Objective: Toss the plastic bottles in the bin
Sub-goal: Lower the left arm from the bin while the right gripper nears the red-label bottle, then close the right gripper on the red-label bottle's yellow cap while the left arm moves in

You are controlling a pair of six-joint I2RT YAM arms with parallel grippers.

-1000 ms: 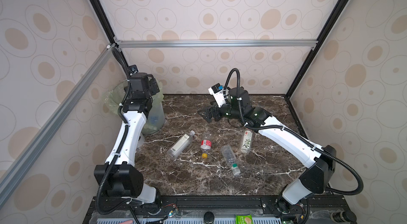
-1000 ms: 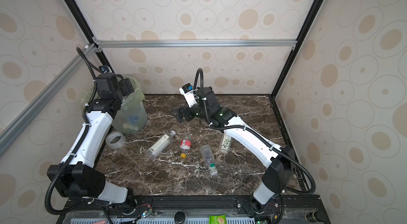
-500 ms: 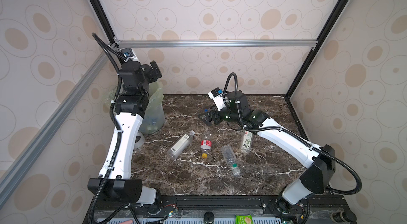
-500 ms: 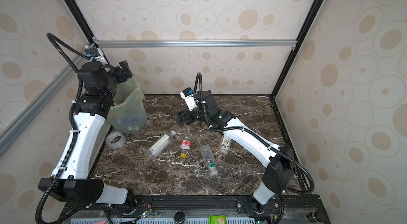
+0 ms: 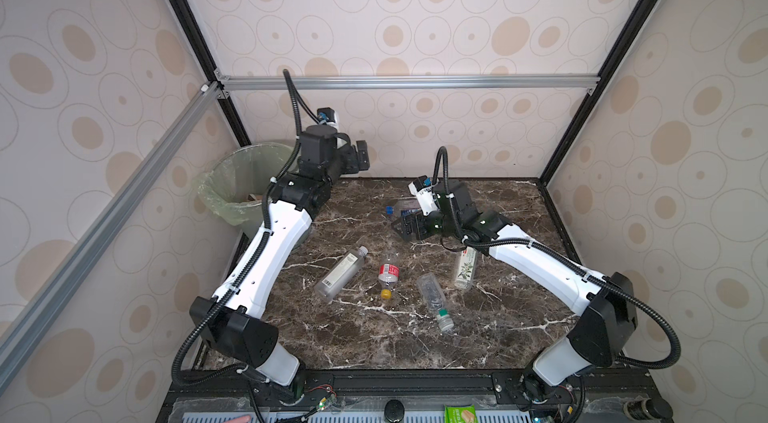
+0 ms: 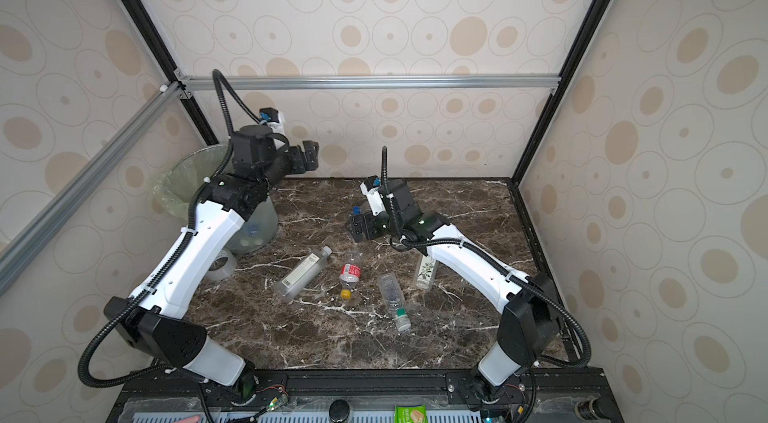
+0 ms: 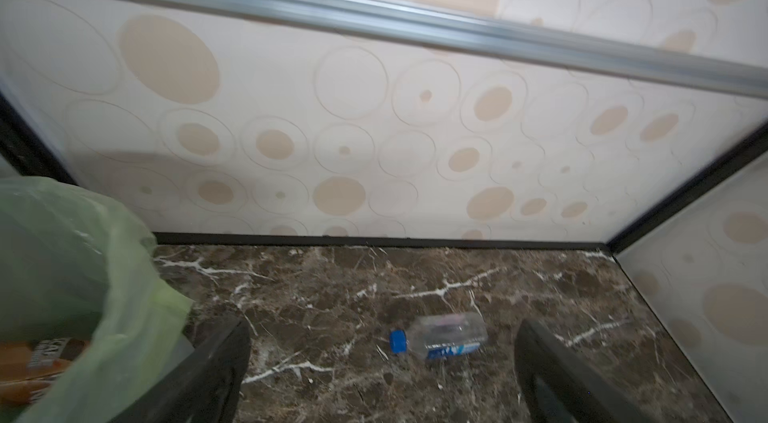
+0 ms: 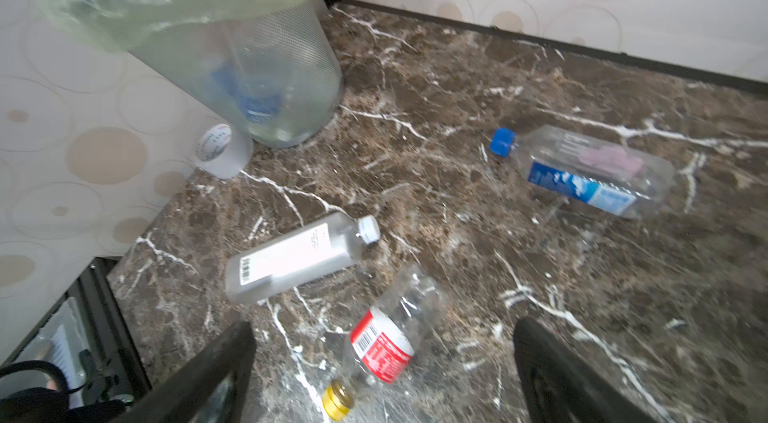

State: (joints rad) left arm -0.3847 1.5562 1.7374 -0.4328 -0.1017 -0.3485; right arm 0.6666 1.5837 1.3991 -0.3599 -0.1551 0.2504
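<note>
left claw (image 5: 358, 155) hangs spread and empty, raised near the bin (image 5: 216, 196), which stands in the far left corner of the surface (image 5: 498, 337) (some bottles show through its wall). right claw (image 5: 409, 229) is spread too, empty, well above the surface, with the blue-capped bottle (image 5: 400, 207) in view. four more lie on their sides mid-surface: white-labelled bottle (image 5: 340, 273), red-labelled bottle (image 5: 388, 273), green-capped bottle (image 5: 434, 301), leaf-labelled bottle (image 5: 465, 271). a tape roll (image 6: 220, 267) sits by the bin.
</note>
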